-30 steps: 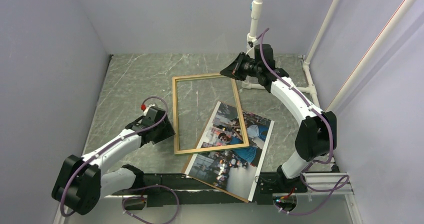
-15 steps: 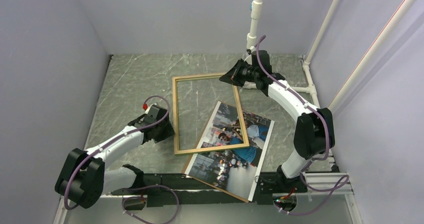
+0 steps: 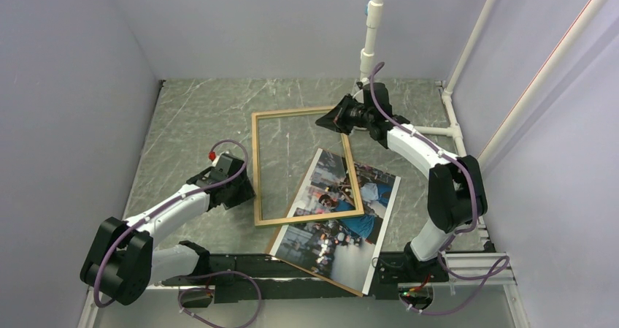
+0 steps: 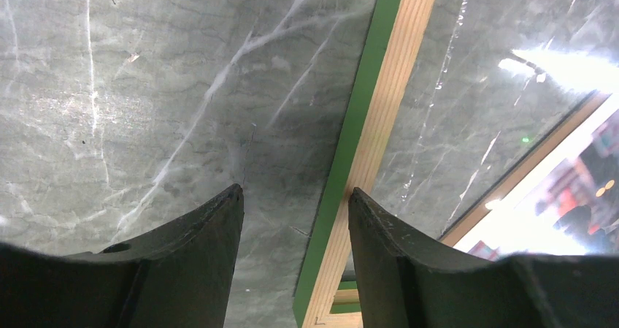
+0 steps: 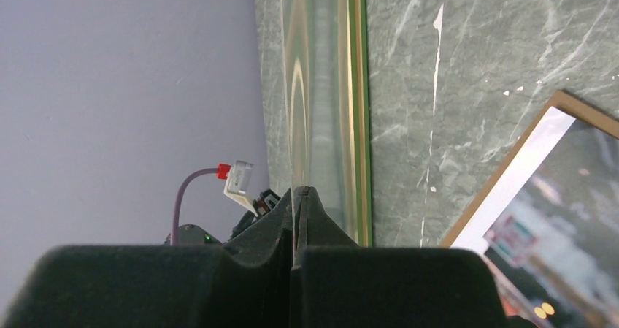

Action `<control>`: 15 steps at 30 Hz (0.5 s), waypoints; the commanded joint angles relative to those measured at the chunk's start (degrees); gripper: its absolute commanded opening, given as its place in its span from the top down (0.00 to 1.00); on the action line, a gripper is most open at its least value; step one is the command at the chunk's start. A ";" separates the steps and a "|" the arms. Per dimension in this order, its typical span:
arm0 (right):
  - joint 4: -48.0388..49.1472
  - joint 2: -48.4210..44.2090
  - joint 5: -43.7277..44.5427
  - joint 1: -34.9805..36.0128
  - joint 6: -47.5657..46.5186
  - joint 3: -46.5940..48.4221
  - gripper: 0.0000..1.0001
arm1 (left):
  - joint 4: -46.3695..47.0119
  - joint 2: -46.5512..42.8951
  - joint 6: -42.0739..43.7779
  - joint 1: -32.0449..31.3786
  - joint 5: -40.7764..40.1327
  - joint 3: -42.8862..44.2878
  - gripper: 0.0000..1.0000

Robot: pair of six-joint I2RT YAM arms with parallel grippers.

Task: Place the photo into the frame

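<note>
The frame (image 3: 258,167) lies flat mid-table, light wood up and green on its outer side; its near right corner overlaps the photo (image 3: 332,229), a face-up street-scene print. My left gripper (image 3: 248,193) is open low over the table, and the frame's left rail (image 4: 379,101) passes between its jaws (image 4: 295,193), close to the right finger. My right gripper (image 3: 321,120) sits at the frame's far right corner. In its wrist view the jaws (image 5: 298,193) are shut on the edge of a thin clear sheet (image 5: 314,87), which runs along the frame rail (image 5: 359,87).
A brown backing board (image 3: 286,224) lies under the photo, showing at its left and near edges. A white pipe stand (image 3: 372,28) rises at the back behind the right arm. Walls close in on the left, back and right.
My right gripper, shut throughout, has come nearer and to the left, onto the frame's far right corner. My left gripper has shifted slightly at the left rail and narrowed a little. Frame and photo have not moved.
</note>
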 commanded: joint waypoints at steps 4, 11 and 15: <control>5.93 -0.02 -0.68 1.16 2.54 -0.18 1.00 | -1.71 0.73 1.31 0.13 -0.49 1.10 0.41; 5.94 -0.61 0.26 1.48 2.35 -1.46 1.00 | -2.77 0.26 1.71 0.17 -1.12 1.37 0.42; 5.57 -1.44 0.69 1.52 1.80 -2.15 1.00 | -2.48 0.66 1.64 0.10 -0.88 1.24 0.42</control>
